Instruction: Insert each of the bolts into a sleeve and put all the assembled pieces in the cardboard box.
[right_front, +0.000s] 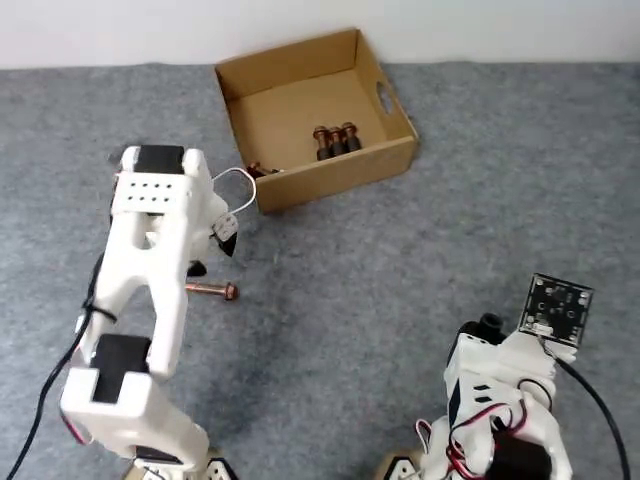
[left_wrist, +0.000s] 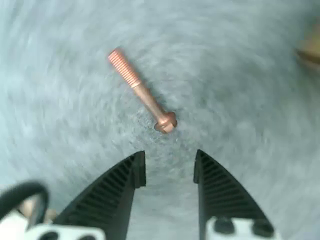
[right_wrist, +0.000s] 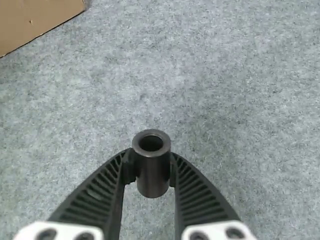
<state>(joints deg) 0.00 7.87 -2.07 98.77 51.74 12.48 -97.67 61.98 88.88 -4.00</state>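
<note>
While a sleeve (right_wrist: 151, 167) was gripped by the right end effector (right_wrist: 150, 162), the left end effector (left_wrist: 170, 155) was held wide | bolt (left_wrist: 142, 92) was seen near it

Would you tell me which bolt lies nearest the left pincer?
The bare bolt on the carpet, just ahead of the left pincer; the others sit inside the box.

Bright, even, diffuse, from overhead. Throws a soft dark shadow under the left arm (right_front: 150, 270) at left of the high view, dims the inner left wall of the cardboard box (right_front: 330, 178), keeps the grey table (right_front: 420, 240) matte.
</note>
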